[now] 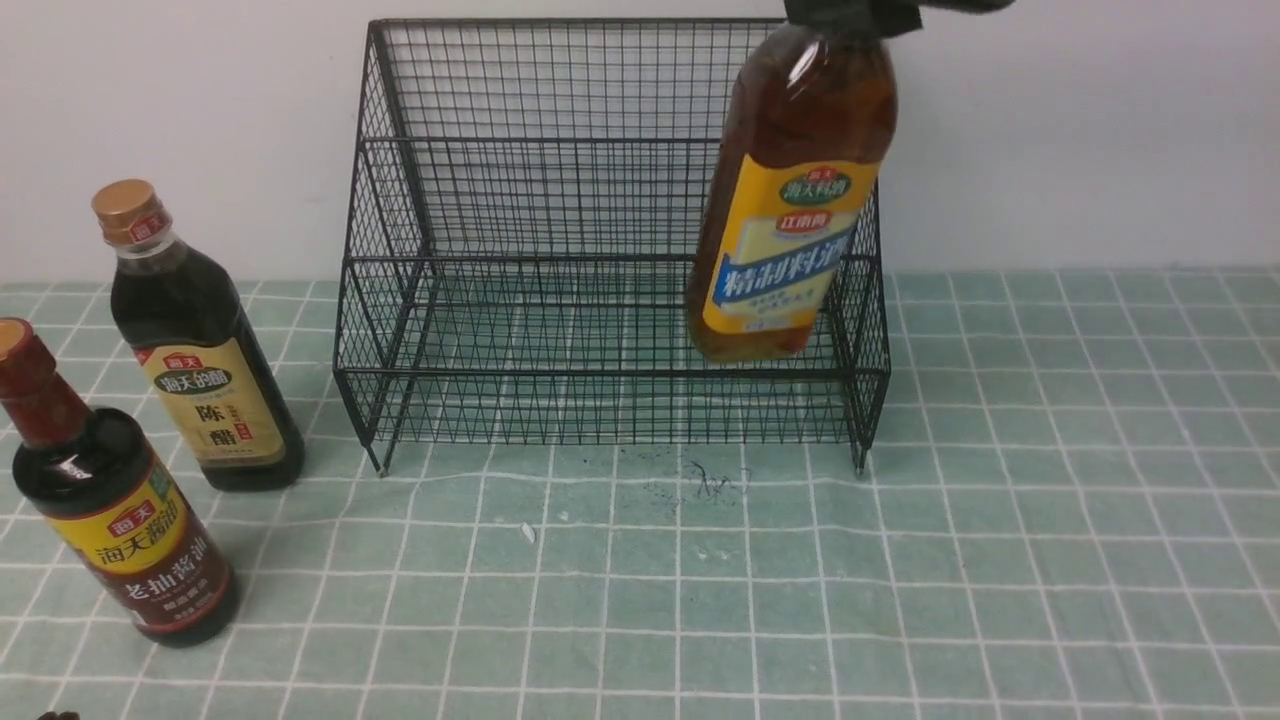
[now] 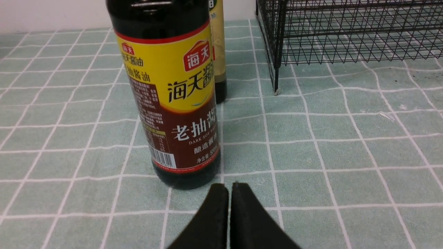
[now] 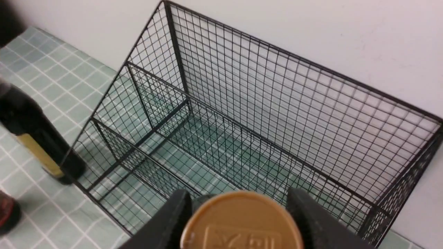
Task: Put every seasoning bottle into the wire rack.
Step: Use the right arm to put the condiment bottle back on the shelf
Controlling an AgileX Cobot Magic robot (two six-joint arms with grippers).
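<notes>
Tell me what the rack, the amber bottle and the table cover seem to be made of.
The rack: thin metal wire, black matte coating, a see-through grid. The amber bottle: clear glass or plastic, unclear which; glossy, liquid shows through. Its cap looks like tan plastic, embossed. The table cover: probably cloth or vinyl, green with printed white lines.

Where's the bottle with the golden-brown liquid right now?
In the front view, the amber bottle hangs tilted from the right claw, which grips it at the cap. It is at the right end of the wire rack.
</notes>
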